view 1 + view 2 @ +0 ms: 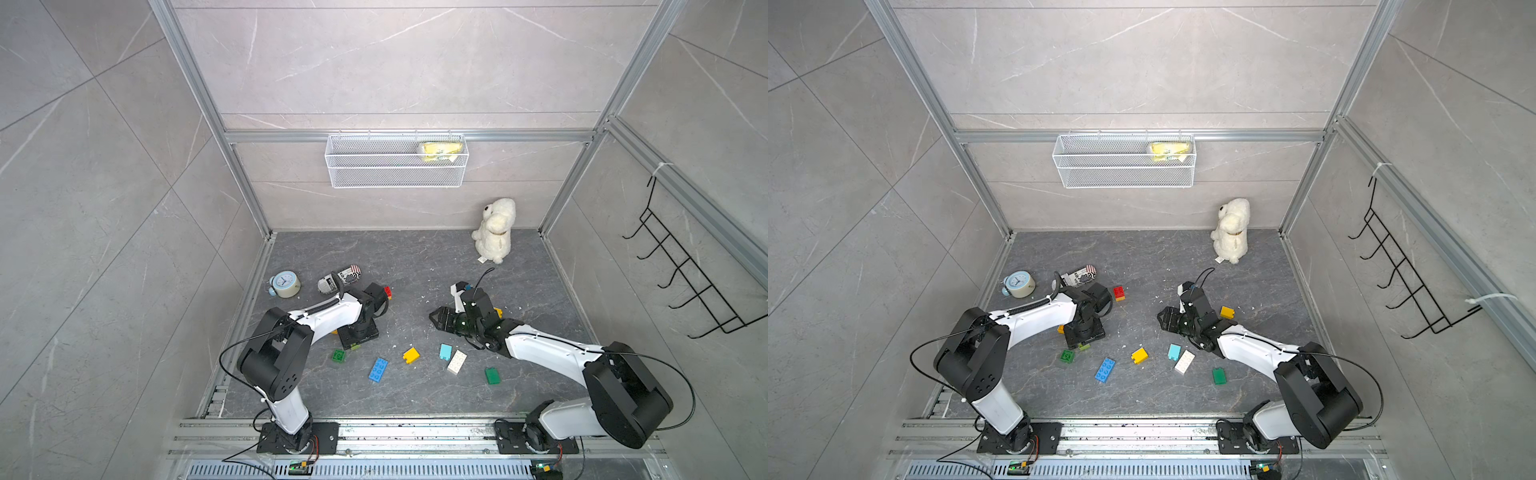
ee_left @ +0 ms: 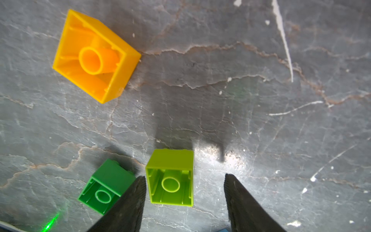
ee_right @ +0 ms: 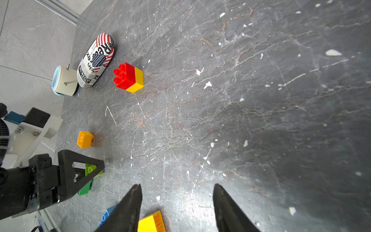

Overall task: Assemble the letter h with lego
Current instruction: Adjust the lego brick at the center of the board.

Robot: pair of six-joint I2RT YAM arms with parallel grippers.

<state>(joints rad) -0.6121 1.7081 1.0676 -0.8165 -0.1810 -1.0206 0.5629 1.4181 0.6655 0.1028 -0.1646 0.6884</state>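
My left gripper (image 2: 185, 176) points straight down at the floor with its jaws open. An upturned lime brick (image 2: 170, 178) lies between its fingers, close to one and clear of the other. A green brick (image 2: 106, 188) and an orange brick (image 2: 96, 58) lie beside it, both upturned. My right gripper (image 3: 177, 184) hovers open and empty over bare floor, with a yellow brick (image 3: 151, 222) below it. A red-on-yellow stack (image 1: 387, 291) stands further back. Blue (image 1: 378, 369), light blue (image 1: 445, 351), white (image 1: 456, 362) and dark green (image 1: 492, 375) bricks lie loose near the front.
A white plush toy (image 1: 494, 230) sits at the back right. An alarm clock (image 1: 285, 284) and a printed pouch (image 1: 338, 278) lie at the back left. A wire basket (image 1: 397, 160) hangs on the back wall and a black hook rack (image 1: 685, 282) on the right wall.
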